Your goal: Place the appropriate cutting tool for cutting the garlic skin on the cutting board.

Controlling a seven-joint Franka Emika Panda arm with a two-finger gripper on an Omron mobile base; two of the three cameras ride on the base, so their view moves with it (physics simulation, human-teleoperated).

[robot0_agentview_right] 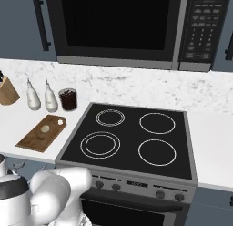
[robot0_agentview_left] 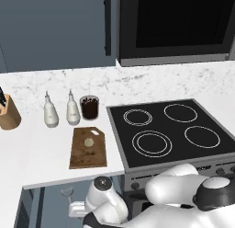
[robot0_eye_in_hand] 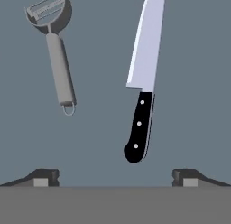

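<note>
In the hand view the cutting tool (robot0_eye_in_hand: 139,128), a slim knife with a black riveted handle and a silver blade, lies on a grey drawer floor with its handle end nearest me. My gripper (robot0_eye_in_hand: 115,178) hovers just short of the handle, open, its two tips set wide to either side and nothing between them. Up on the white counter left of the stove lies the dark brown cutting board (robot0_agentview_left: 86,154) (robot0_agentview_right: 34,139). The garlic (robot0_agentview_left: 89,141) (robot0_agentview_right: 45,128) sits on it as a small pale lump. My arm bends down below the counter edge.
A grey metal peeler (robot0_eye_in_hand: 57,65) lies left of the knife in the open drawer (robot0_agentview_left: 43,206). On the counter stand a tan knife block (robot0_agentview_left: 9,114), two white bottles (robot0_agentview_left: 50,113), and a dark jar (robot0_agentview_left: 89,107). The black stovetop (robot0_agentview_left: 170,130) lies right of the board.
</note>
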